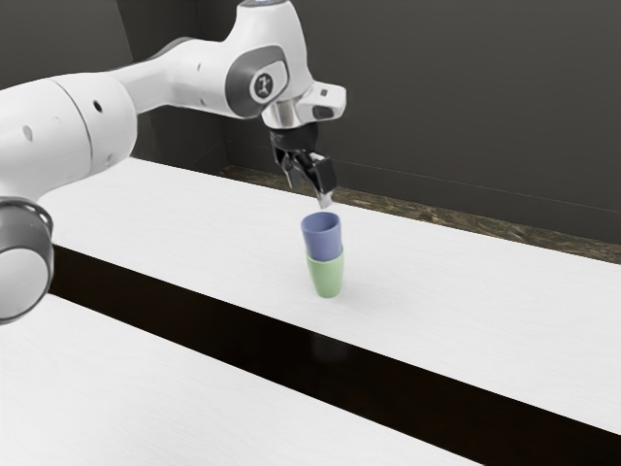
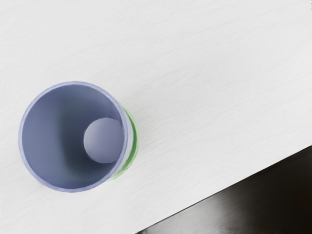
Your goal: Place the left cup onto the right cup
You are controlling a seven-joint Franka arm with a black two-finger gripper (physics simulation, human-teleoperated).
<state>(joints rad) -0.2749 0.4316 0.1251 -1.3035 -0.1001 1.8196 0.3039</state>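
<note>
Exterior view | claw (image 1: 309, 189) apart above blue cup (image 1: 321, 236) | nested in green cup (image 1: 328, 278)

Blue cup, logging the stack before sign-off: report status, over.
Gripper open, just above the cups. Blue cup nested upright in green cup. Nothing in the way.

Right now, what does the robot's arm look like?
The arm is made of fat, rounded white segments with grey joints. One grey round cap has a small white mark. A short silvery wrist leads to the black two-finger tool, beside a little white box.
</note>
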